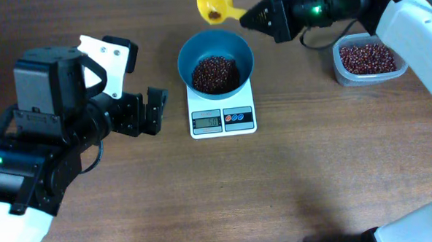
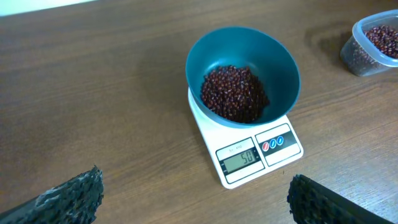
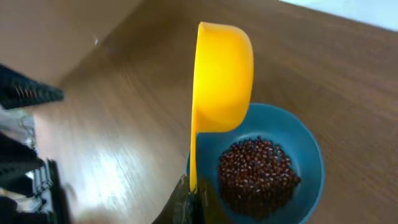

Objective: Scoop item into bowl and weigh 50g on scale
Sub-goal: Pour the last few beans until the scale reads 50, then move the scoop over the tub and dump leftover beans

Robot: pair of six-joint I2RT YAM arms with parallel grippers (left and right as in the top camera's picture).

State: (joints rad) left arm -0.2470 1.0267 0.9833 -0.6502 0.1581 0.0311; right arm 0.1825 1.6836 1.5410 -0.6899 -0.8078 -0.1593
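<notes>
The teal-blue bowl (image 1: 215,55) stands on the white scale (image 1: 222,119) and holds a heap of reddish-brown beans (image 1: 215,73). The scale's display (image 2: 240,157) reads 50. My right gripper (image 1: 249,17) is shut on the handle of a yellow scoop (image 1: 214,5), held behind the bowl with a few beans in it. In the right wrist view the scoop (image 3: 221,74) hangs above the bowl (image 3: 308,168), with the gripper (image 3: 194,199) on its handle. My left gripper (image 1: 155,109) is open and empty, left of the scale; its fingertips (image 2: 196,199) frame the scale.
A clear plastic tub (image 1: 368,59) with more beans stands at the right back, also in the left wrist view (image 2: 373,43). The right arm reaches over the table's far side between the tub and the bowl. The left arm's body fills the table's left front.
</notes>
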